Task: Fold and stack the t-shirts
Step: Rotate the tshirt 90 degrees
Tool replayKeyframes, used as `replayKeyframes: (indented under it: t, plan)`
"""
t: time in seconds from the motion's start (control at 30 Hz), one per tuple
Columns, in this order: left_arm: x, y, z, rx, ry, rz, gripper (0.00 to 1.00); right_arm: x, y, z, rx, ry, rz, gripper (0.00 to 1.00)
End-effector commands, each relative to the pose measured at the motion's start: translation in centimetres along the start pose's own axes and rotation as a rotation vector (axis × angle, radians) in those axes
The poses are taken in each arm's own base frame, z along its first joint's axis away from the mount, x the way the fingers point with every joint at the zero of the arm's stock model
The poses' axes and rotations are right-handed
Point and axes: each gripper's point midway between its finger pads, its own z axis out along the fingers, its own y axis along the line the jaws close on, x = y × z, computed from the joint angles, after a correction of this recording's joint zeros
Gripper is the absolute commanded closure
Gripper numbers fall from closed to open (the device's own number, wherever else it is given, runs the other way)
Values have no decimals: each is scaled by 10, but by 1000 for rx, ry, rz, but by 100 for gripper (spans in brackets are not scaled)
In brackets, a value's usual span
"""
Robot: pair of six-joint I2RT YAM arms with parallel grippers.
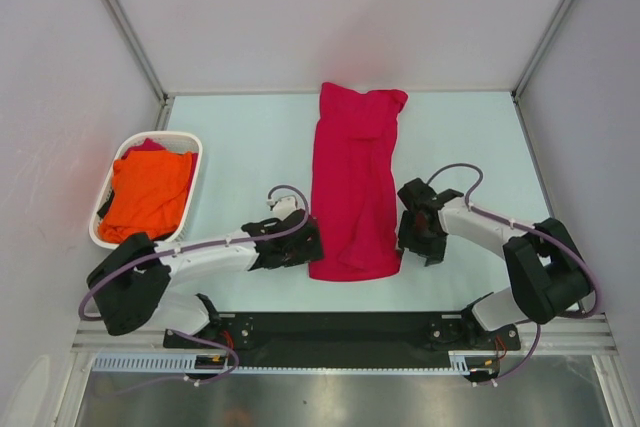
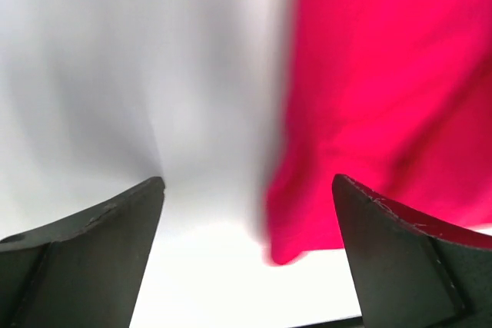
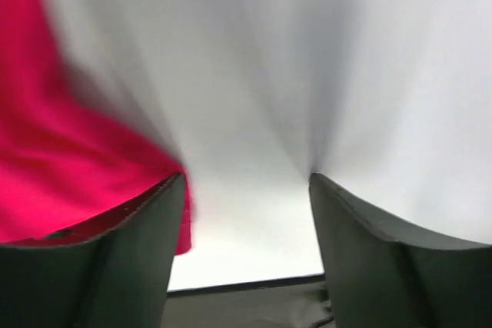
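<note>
Pale table top [image 1: 240, 147] is seen enclosed by white walls on 3 sides. At its middle the crimson t-shirt [image 1: 352, 187] is laid out as 1 long, narrow strip running from the far edge toward the near edge. Its sides are folded in, its far end is bunched and wrinkled, and its near hem is rounded. The near end of this strip is flanked by the 2 arms. The left gripper [image 1: 305, 242] is held low, just beside the shirt's left near corner. In the left wrist view its fingers are spread wide, with only bare table and the blurred edge of the crimson cloth seen between them, so nothing is clamped. The right gripper [image 1: 408, 237] is held just beside the shirt's right edge. In the right wrist view its jaws are also parted, with bare table between them and crimson cloth seen by 1 finger; whether cloth and finger touch cannot be told. Well apart, at the table's left side, the orange t-shirt [image 1: 150, 192] is heaped loosely in the white oval basket [image 1: 190, 139], with a scrap of magenta-red cloth showing behind it.
</note>
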Motion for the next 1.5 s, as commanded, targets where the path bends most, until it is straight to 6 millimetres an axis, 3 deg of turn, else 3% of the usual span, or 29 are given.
replayKeyframes:
  t: [0.0, 0.1, 0.27, 0.47, 0.63, 0.83, 1.03, 1.47]
  plan:
    - [31, 103, -28, -375, 113, 122, 0, -19, -47, -23, 222, -144, -7, 25]
    - [7, 90, -44, -337, 27, 109, 0, -33, -36, -48, 164, -230, 10, 24]
    - [-26, 46, -58, -184, -88, 99, 3, -51, -21, -77, 50, -356, 36, 24]
    - [-51, -10, -60, -69, -147, 187, 4, -64, -5, -87, -49, -432, 28, 24]
    - [-42, -67, -51, 45, -130, 306, 4, -65, 1, -80, -53, -411, 12, 25]
    - [-30, -108, -36, 91, -89, 416, 4, -64, 4, -73, -63, -394, 5, 25]
    - [-18, -136, -31, 161, -49, 464, 4, -68, -3, -73, -57, -407, 21, 25]
    - [35, -170, -8, 230, 79, 552, 5, -80, -23, -73, -43, -419, 75, 25]
